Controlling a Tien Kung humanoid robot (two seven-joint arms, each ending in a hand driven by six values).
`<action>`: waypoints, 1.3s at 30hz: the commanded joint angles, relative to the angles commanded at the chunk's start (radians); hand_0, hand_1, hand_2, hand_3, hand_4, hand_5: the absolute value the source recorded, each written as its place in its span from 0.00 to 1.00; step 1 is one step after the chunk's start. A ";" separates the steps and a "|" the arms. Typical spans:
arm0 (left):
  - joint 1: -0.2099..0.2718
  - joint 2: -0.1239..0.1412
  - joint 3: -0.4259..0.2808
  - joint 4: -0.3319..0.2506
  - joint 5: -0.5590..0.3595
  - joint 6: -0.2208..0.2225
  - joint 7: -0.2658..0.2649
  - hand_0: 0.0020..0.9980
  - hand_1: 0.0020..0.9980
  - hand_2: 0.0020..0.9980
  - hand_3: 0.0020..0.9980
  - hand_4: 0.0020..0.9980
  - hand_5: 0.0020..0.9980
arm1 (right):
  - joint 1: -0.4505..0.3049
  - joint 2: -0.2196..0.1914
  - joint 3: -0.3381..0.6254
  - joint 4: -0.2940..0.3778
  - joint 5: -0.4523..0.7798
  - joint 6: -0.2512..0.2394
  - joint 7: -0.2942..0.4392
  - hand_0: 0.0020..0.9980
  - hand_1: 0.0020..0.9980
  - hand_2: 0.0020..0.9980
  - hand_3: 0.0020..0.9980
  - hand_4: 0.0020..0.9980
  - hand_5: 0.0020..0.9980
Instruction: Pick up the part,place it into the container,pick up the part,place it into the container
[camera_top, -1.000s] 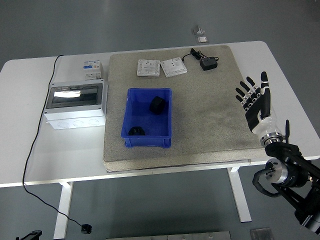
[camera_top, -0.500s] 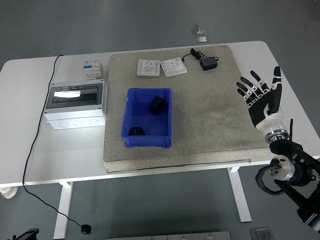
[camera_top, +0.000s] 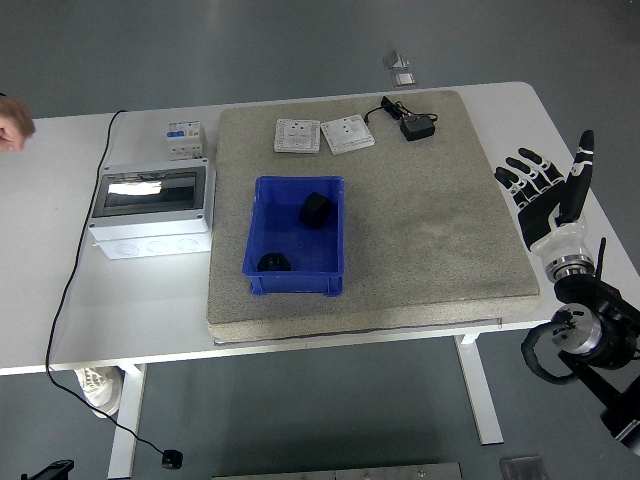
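Resting inside the blue plastic bin (camera_top: 262, 228), two black parts (camera_top: 314, 209); right hand (camera_top: 545, 195) spread, empty.

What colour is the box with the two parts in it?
Blue; the box shows in the head view.

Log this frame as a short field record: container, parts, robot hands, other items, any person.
container: blue bin on the grey mat
parts: two black parts inside the bin
right hand: right hand open, empty, at the mat's right edge
left hand: not in view
other items: two white switch plates, black adapter, grey enclosure box
person: a hand at the left edge
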 joint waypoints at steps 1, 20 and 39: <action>0.000 0.000 -0.001 0.000 0.003 0.000 0.000 0.72 0.71 0.66 0.73 0.87 0.85 | 0.000 0.000 0.000 -0.002 0.002 -0.001 0.000 0.76 0.44 0.42 0.43 1.00 1.00; 0.005 -0.022 -0.037 -0.005 0.095 -0.018 0.000 0.72 0.71 0.67 0.72 0.88 0.85 | -0.003 -0.002 -0.006 -0.030 0.021 -0.074 -0.041 0.72 0.39 0.41 0.43 0.97 1.00; 0.001 -0.021 -0.046 -0.006 0.106 -0.018 0.000 0.72 0.71 0.67 0.72 0.89 0.85 | 0.011 -0.007 -0.028 -0.021 -0.031 -0.109 -0.069 0.71 0.37 0.41 0.45 0.94 1.00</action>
